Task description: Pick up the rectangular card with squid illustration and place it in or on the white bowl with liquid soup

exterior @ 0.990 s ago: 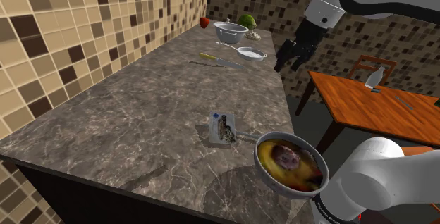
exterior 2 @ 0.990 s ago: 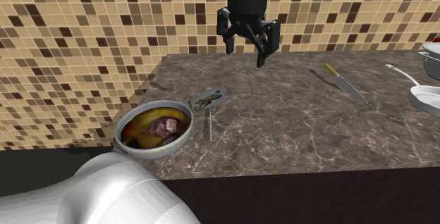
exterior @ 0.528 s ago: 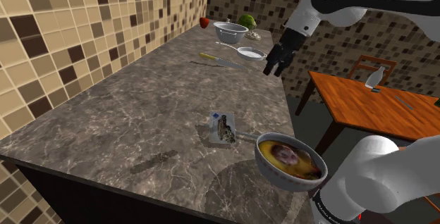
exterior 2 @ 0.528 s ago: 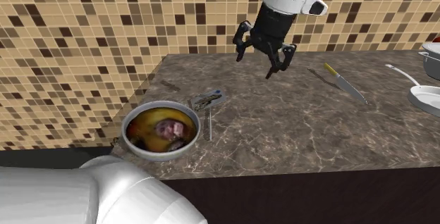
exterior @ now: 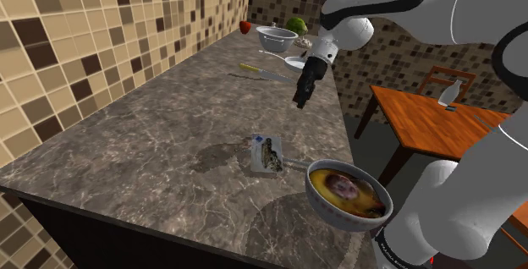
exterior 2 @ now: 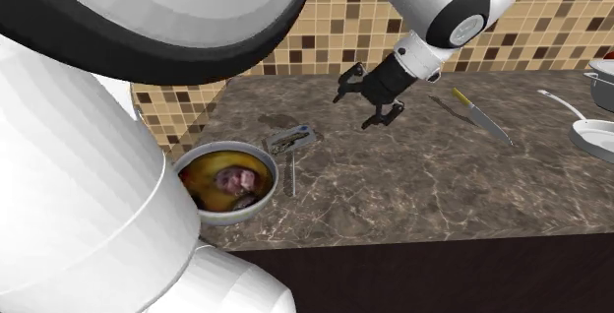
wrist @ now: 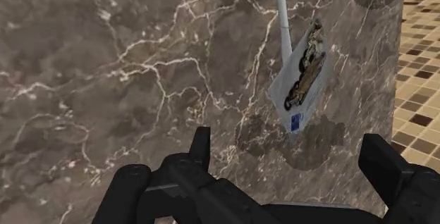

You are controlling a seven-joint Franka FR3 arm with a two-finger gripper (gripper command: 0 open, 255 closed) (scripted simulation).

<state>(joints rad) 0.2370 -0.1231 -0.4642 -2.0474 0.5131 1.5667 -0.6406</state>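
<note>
- Hanging over the dark marble tabletop (exterior: pixel 169 132) at upper centre of the shoulder view: the end effector (exterior: pixel 300 98), spread open and empty, tilted down toward the near end of the slab.
- Lying flat just below mid-frame in that view: the card (exterior: pixel 267 155), printed with a squid, well apart from the end effector and untouched.
- Ahead of the open fingers (wrist: pixel 201 145) in the wrist view and in line with the gap between them: the same card (wrist: pixel 304 75), with a thin white handle (wrist: pixel 282 18) reaching toward one corner.
- Waiting at lower right of the shoulder view, near the tabletop's edge: the pale bowl (exterior: pixel 334 215) of brown soup, just beside the card, so likely a short carry.
- Judged to be the approach step, with nothing lifted yet.
- Probably held wide open to straddle the card's narrow width; calls for lining up overhead first, then dropping very low, given so flat a target.
- Far off at upper centre: a knife (exterior: pixel 264 74) and a pan (exterior: pixel 302 63), clear of the likely path.
</note>
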